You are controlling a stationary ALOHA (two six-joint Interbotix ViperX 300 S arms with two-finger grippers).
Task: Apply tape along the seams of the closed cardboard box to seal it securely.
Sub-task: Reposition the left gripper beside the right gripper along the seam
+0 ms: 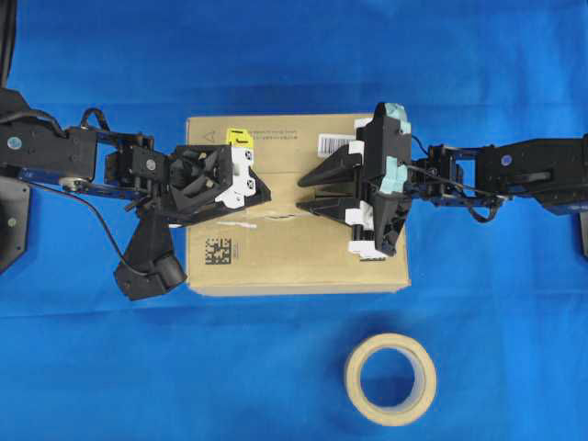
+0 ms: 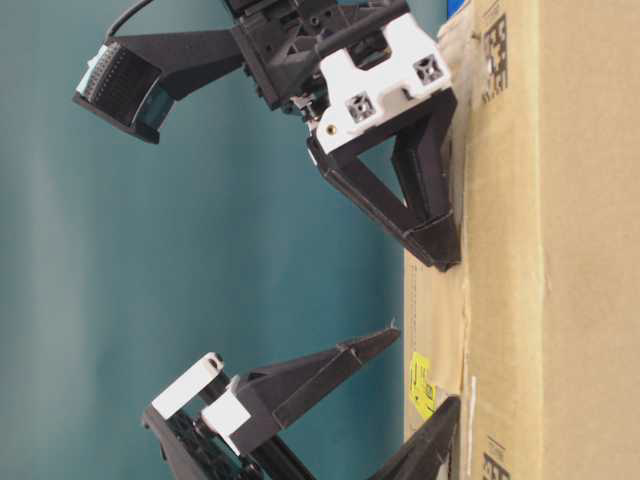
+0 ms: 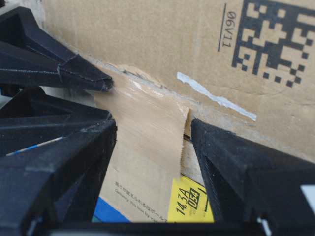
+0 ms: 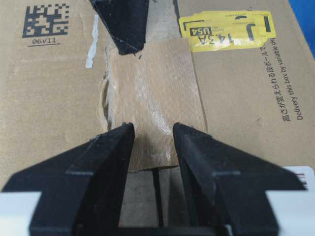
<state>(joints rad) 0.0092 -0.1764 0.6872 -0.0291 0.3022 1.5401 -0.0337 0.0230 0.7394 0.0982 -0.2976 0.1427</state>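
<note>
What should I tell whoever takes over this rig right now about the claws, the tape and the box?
Left claw: open, one fingertip pressing the far end of the tape.
Right claw: open, fingers straddling the near end of the tape, holding nothing.
The tape lies flat over the seam on top of the cardboard box; the tape roll sits on the blue cloth in front of the box.
Done: one short strip laid.
Left: press it down, then tape the bare remainder of the seam.

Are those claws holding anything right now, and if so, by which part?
Nothing is held. Both the left gripper and right gripper stand open over the tape, which lies flat on the cardboard box.
</note>
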